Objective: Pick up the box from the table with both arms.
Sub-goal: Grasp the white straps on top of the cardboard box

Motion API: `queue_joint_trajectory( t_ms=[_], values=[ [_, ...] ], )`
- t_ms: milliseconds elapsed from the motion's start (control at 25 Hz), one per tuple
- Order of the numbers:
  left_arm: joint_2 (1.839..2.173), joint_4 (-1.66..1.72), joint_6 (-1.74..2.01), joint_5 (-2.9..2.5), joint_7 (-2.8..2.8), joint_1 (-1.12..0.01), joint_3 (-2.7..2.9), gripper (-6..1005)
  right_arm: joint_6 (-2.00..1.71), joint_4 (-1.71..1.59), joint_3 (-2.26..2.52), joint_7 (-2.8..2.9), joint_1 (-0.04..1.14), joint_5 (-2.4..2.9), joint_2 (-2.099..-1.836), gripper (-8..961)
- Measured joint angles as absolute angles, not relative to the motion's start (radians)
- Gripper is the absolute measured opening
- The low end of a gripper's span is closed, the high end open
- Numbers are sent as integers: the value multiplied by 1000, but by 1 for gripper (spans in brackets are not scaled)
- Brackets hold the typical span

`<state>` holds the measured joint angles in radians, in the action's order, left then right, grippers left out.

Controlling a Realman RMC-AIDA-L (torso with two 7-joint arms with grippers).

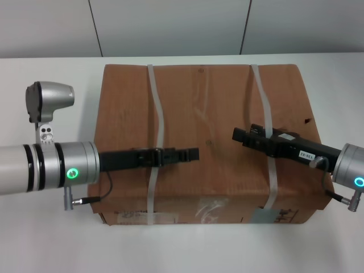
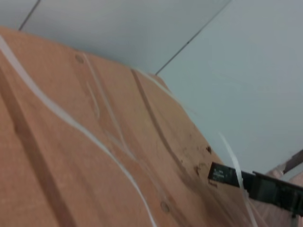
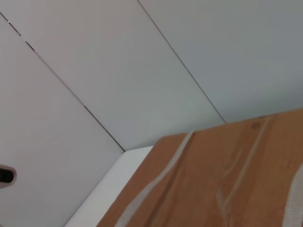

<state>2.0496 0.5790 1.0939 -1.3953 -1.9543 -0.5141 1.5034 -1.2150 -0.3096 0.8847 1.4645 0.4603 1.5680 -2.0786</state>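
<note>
**Q:** Where does the carton sit?

**A:** The large brown cardboard box [image 1: 207,142], bound by two whitish plastic straps and sealed with clear tape, stands on the wide plain white table [image 1: 51,71], its far edge near the grey panelled wall [image 1: 170,25].

**Q:** And the claws?

**A:** Both reach over the carton's top face. The black left gripper [image 1: 190,154] extends from its silver-grey arm across the left strap [image 1: 154,145], the box lying directly beneath it. The black right gripper [image 1: 236,135], carrying a small white sticker, angles in from the opposite side across the right strap [image 1: 266,142]; its tip also shows in the left wrist view [image 2: 218,174].

**Q:** Wide or narrow?

**A:** I cannot tell for either; the fingers read only as slim dark bars above the cardboard. Whether they touch the top is also unclear.
</note>
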Motion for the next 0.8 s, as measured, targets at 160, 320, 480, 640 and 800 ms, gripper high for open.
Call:
queue_joint_trajectory(
  t_ms=[160,320,480,640,800],
  values=[
    [2052,571,1026,-1348,-1952,-516,1510,837,-1208,-286,885,1432,476,1555,-2079,793],
    [2052,568,998,-1337,-1951,-510,1511,836,-1206,-279,885,1425,482,1561,-2079,749],
    [2048,568,989,-1330,-1953,-509,1509,771,-1204,-278,881,1423,478,1557,-2079,670],
    [2047,568,983,-1330,-1955,-509,1504,632,-1192,-278,879,1426,477,1557,-2079,591],
    [2048,567,975,-1330,-1952,-509,1507,469,-1190,-278,878,1428,476,1557,-2079,333]
  ],
)
